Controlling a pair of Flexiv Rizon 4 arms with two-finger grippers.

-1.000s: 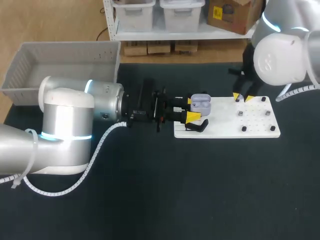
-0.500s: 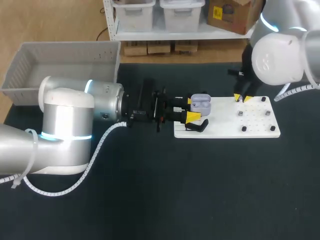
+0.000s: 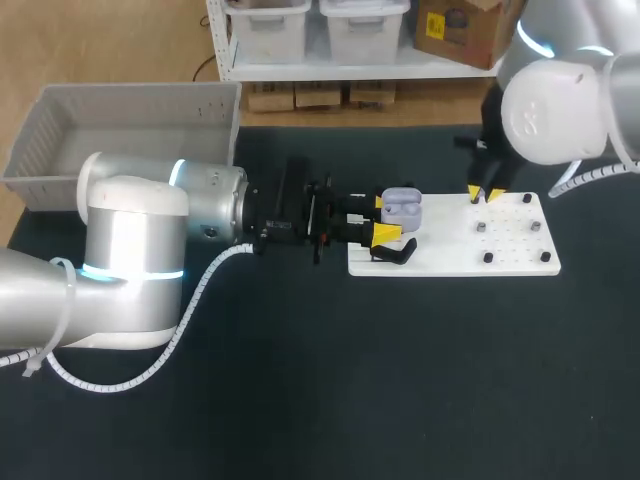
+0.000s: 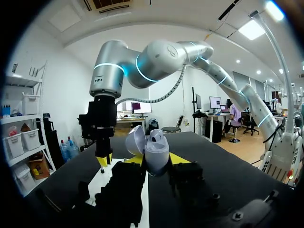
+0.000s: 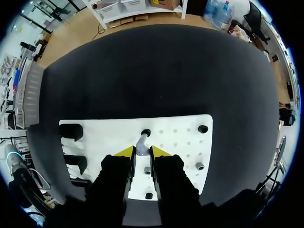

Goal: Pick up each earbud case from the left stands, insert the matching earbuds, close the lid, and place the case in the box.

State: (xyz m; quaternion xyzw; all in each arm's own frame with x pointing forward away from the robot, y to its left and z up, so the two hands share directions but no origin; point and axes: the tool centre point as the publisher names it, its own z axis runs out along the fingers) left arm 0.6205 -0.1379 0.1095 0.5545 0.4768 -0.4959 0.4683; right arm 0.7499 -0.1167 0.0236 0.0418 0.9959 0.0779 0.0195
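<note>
Bright, even light falls from overhead; the dark surface [image 3: 300, 380] looks matte, the white board [image 3: 515, 245] shines, shadows lie soft and short

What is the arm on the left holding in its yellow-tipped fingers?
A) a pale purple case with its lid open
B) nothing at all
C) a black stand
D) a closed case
A: the left gripper clamps the pale purple case from both sides, its lid raised.

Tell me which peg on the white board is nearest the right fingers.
The black peg just ahead of the right fingers, by the pale earbud they hold.
</note>
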